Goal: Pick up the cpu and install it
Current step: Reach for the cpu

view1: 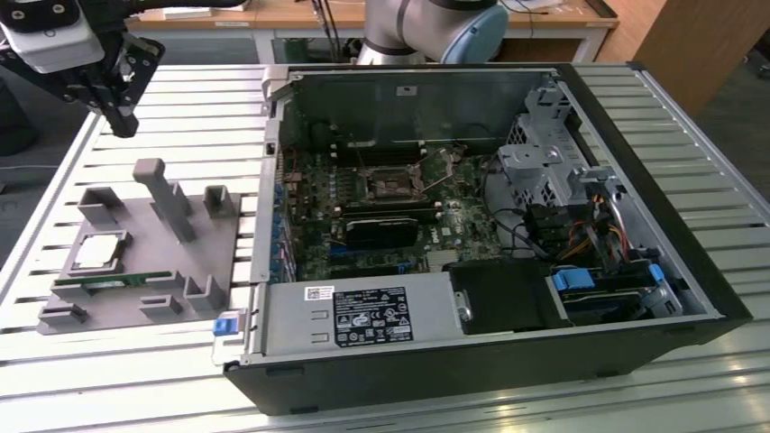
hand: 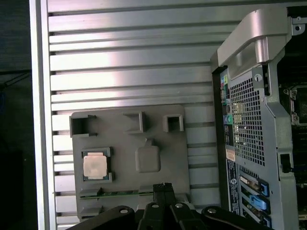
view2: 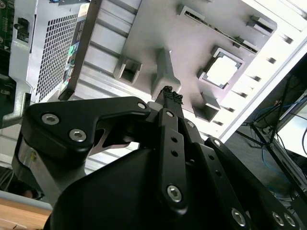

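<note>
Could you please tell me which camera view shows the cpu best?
The first wrist view: it looks straight down on the cpu, seated in the grey fixture. The exterior view shows the cpu at a slant; the second wrist view shows the cpu as a bright patch.

The cpu point(hand: 95, 166) is shining with a smooth, bright metal top. The grey plastic holder point(hand: 122, 143) is looking dull. The ribbed metal table point(hand: 129, 62) is gleaming.

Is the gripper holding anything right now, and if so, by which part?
Nothing. The gripper, jaws together, is empty; the cpu lies in the grey holder.
</note>
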